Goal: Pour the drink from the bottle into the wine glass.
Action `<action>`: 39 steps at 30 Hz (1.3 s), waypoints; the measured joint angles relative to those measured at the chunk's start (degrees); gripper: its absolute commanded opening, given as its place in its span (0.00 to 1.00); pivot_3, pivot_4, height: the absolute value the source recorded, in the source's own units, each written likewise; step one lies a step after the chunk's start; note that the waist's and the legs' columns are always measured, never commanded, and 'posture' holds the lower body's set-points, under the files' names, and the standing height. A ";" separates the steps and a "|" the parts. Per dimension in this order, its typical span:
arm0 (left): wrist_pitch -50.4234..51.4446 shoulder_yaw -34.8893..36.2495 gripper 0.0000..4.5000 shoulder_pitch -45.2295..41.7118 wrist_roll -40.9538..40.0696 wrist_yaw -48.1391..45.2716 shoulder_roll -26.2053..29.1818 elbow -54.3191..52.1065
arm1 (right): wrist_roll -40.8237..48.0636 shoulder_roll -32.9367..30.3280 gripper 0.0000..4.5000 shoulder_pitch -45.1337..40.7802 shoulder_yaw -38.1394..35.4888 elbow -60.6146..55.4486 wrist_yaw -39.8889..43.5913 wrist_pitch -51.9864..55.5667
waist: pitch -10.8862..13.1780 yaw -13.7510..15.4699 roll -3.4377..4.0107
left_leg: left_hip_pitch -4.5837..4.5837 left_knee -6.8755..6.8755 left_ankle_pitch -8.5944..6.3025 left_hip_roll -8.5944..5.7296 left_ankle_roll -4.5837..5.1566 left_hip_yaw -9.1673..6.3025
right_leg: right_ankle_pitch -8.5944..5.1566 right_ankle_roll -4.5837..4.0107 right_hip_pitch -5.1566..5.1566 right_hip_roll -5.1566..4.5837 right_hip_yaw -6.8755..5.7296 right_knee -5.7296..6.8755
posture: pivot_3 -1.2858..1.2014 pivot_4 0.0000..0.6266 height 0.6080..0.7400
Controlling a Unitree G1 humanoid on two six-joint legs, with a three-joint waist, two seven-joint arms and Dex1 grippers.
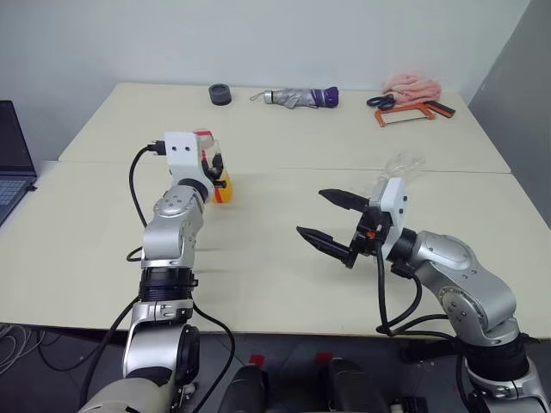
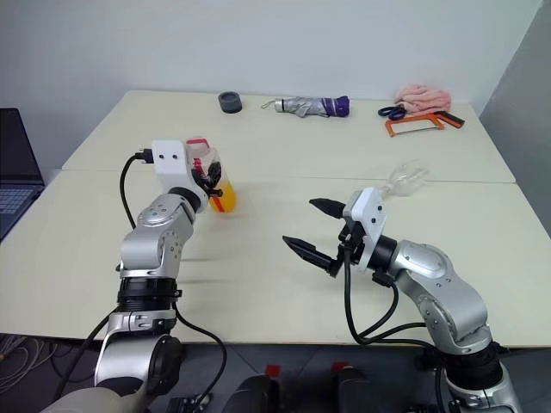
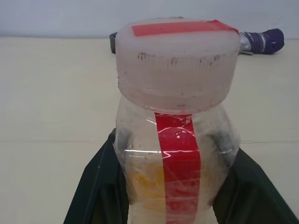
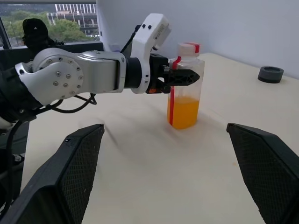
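Nearest of all is the right gripper [image 1: 334,221], its two black fingers spread wide and holding nothing. On the left, the left gripper [image 4: 183,77] pinches the bottle [image 4: 185,87], which has orange drink [image 4: 184,113] low inside. Far on the right, the wine glass [image 2: 406,179] seems to lie tipped over. I think the step is grabbing the bottle. Next, the cap must come off.

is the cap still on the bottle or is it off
On. The bottle stands upright on the table with its cap seated on top, held by the left end effector.
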 measured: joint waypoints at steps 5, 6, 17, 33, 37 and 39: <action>4.21 0.44 0.39 1.69 -0.96 0.77 -0.36 -4.87 | 0.00 0.28 1.00 0.13 0.05 -0.14 -0.72 0.00 | 0.00 0.01 0.00 | 0.00 0.00 0.01 0.00 -0.02 0.00 | 0.00 0.00 0.00 0.00 0.00 0.00 | 0.52 0.24 1.00; 4.67 0.43 0.39 2.21 -1.01 0.89 -0.36 -5.79 | 0.01 0.33 1.00 0.13 0.06 -0.16 -0.76 0.00 | 0.00 0.00 0.00 | 0.01 0.00 0.01 0.00 -0.02 0.01 | 0.00 0.00 0.00 0.00 0.00 -0.01 | 0.52 0.24 1.00; 0.79 0.24 0.90 8.06 -1.24 -0.89 -1.10 -7.45 | -0.02 1.22 1.00 0.16 0.38 -0.18 -0.94 -0.01 | -0.01 0.04 0.00 | 0.03 -0.01 0.00 0.00 0.01 0.01 | 0.00 0.00 0.04 -0.01 0.00 -0.01 | 0.52 0.24 1.00; -7.66 -1.03 0.98 6.61 1.13 -2.92 -0.06 -1.80 | -0.29 2.29 1.00 0.15 1.36 -0.12 -0.99 -0.04 | -0.01 0.08 0.00 | 0.04 -0.01 -0.02 -0.02 0.04 0.03 | 0.00 0.00 0.04 -0.01 0.00 -0.01 | 0.52 0.24 1.00; -9.55 -1.59 0.98 4.77 1.42 -3.75 -0.07 0.62 | -0.61 2.42 1.00 0.13 1.36 -0.02 -0.99 -0.06 | -0.01 0.07 0.00 | 0.04 -0.01 -0.02 -0.03 0.04 0.03 | 0.00 0.00 0.04 0.00 0.00 -0.02 | 0.52 0.24 1.00; -9.87 -2.00 0.98 4.34 1.47 -3.79 -0.07 1.21 | -0.66 2.48 1.00 0.11 1.36 0.02 -0.99 -0.07 | -0.01 0.06 0.00 | 0.04 -0.01 -0.02 -0.03 0.04 0.04 | 0.00 0.00 0.04 0.00 0.01 -0.01 | 0.52 0.24 1.00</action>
